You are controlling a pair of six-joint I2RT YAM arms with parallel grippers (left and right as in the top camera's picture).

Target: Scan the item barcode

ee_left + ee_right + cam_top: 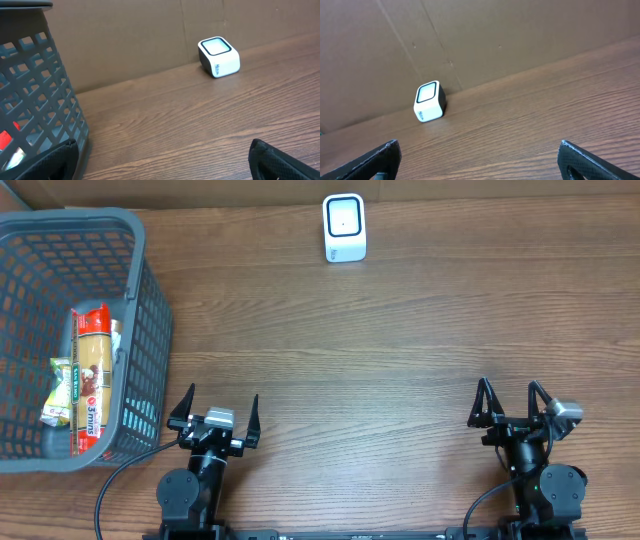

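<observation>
My left pincer (222, 396) and right pincer (510, 387) both gaping wide, holding nothing. Pasta packet (92, 375) lying in grey basket (140, 300) beside my left pincer. I am judging best: reaching in from above, gripping packet mid-length, keeping barcode facing white scanner (344, 227).

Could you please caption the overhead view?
Left gripper and right gripper open; food packs in the grey basket, white scanner across the table.
</observation>
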